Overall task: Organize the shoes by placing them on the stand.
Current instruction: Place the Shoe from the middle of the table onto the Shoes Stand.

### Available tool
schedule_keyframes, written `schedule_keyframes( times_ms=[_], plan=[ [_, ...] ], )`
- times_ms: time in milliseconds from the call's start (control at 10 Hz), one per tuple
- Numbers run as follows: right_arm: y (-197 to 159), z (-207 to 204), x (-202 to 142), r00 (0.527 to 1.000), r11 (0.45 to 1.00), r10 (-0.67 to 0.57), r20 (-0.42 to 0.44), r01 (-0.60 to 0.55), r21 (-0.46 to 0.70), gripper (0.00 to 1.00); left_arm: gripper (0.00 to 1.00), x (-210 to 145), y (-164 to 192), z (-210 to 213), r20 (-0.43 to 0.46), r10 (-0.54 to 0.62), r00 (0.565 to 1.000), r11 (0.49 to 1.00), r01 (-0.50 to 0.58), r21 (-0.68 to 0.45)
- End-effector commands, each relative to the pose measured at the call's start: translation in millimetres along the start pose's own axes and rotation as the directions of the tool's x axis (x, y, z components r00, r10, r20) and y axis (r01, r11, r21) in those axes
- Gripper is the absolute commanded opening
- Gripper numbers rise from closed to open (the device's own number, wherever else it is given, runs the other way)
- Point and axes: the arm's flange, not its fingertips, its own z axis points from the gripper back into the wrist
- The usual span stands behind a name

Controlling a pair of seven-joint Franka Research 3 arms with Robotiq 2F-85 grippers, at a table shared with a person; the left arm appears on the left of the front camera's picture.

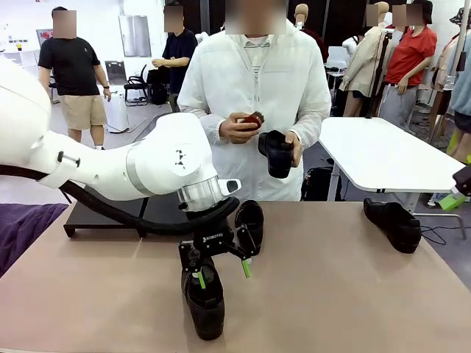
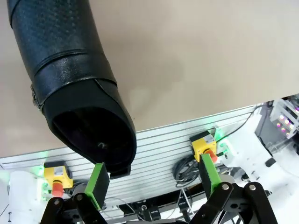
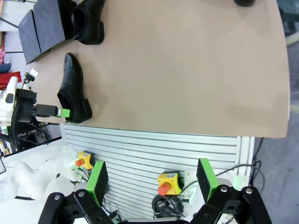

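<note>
Plainly, white "ROBOTIQ" lettering reads on the left gripper (image 1: 223, 274). Its green-padded fingers (image 2: 98, 183) are spread wide and grasp nothing, with one pad just beside the heel of a shoe (image 1: 204, 305) lying near the table's (image 1: 353, 294) near edge. The right gripper (image 3: 152, 184) hangs off that near edge, also spread wide and empty. The stand (image 1: 103, 215) sits at the far-left edge, with a second shoe (image 1: 250, 224) just beside it.

Black shoe (image 2: 70, 79) on table (image 2: 210, 56), left end effector (image 2: 152, 164) spread, seemingly clear
</note>
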Motion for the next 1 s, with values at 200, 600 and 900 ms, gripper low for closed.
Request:
schedule_keyframes(
  times_ms=[200,600,900],
  plan=[
    [-2.3,2.0,1.6,1.000,1.000,0.023,-0.002,-0.023,0.007,1.00,1.00,4.1,8.4,-39.1,0.084,0.091,0.992,0.989,-0.100,0.109],
    [-2.3,2.0,1.6,1.000,1.000,0.023,-0.002,-0.023,0.007,1.00,1.00,24.7,11.9,-51.0,0.210,0.091,0.973,0.991,-0.109,0.075],
    [-2.3,2.0,1.6,1.000,1.000,0.023,-0.002,-0.023,0.007,1.00,0.77,28.1,11.5,-51.1,0.230,0.088,0.969,0.990,-0.111,0.092]
  ],
)
